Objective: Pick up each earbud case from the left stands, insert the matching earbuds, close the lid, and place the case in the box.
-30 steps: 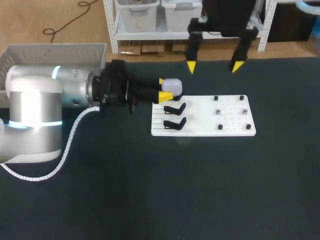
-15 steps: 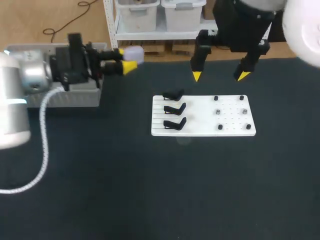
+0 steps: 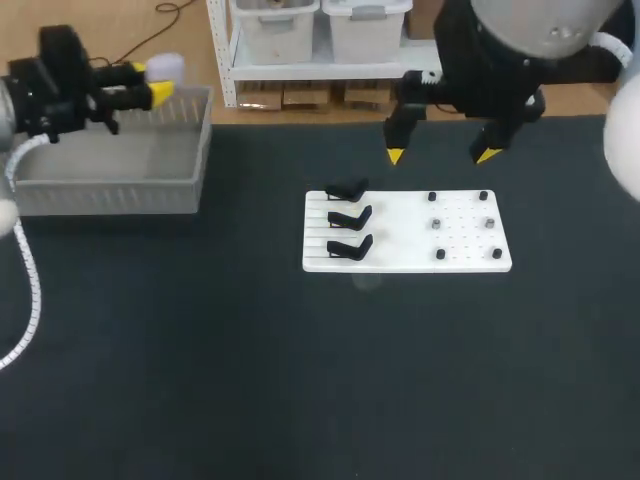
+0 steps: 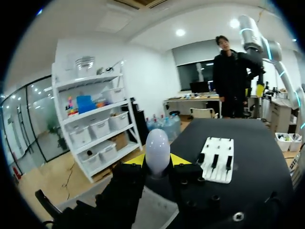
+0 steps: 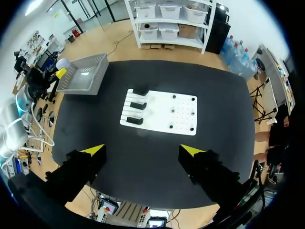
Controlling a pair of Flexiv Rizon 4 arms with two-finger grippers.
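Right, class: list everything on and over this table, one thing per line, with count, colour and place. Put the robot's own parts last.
earbud case: one, pale white, held above the box
box: one, grey, far left of the table
board: one, white, middle of the table
stands: three, black, empty, in a row on the board's left part
small pegs: six, four black and two grey, on the board's right part
table: one, black, under everything
left fingers: two, yellow-tipped, shut on the earbud case
right fingers: two, yellow-tipped, open, above the board's far edge
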